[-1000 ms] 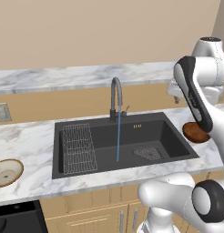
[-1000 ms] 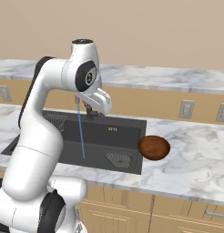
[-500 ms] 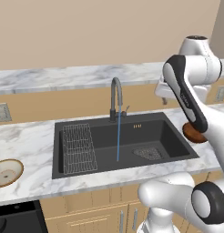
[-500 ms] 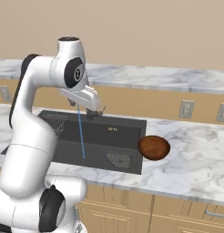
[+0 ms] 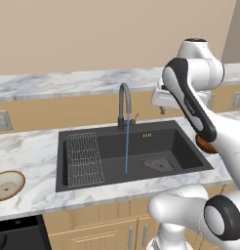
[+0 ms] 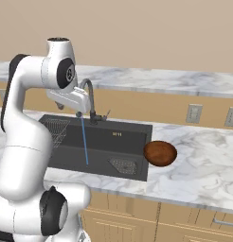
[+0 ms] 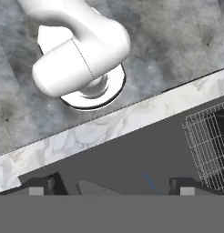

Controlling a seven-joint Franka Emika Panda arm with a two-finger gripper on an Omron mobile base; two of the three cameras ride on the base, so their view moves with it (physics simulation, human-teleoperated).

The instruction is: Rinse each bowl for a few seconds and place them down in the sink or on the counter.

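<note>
Reddish-brown bowl [image 6: 160, 153]: on the counter [image 6: 203, 160] just off the sink's right rim, at 3 o'clock of the basin; upright, nothing gripping it.

Tan bowl [image 5: 7, 184]: on the counter at 9 o'clock of the sink [image 5: 131, 151], well apart from the arm; speckled inside facing up, not yet lifted.

Sink: black basin, wire rack [image 5: 84, 157] in its left part, mesh drain [image 5: 158, 164] at 4 o'clock of centre. Gooseneck tap [image 5: 123, 105] running; a thin blue stream [image 5: 126, 146] falls to the basin floor.

Gripper [image 7: 112, 185]: jaws spread full wide, holding nothing. In the hand view it looks down over the sink's front rim, with the rack at the frame's right.

Change from the earlier frames: the arm has swung away from the reddish-brown bowl's side and leftward across the basin; both bowls and the stream lie as they did.

Hazards, as judged: the swinging arm could knock the tap's neck if its path stays low. A shallow bowl gripped by its thin rim could tip or slip, more so once wet.
</note>
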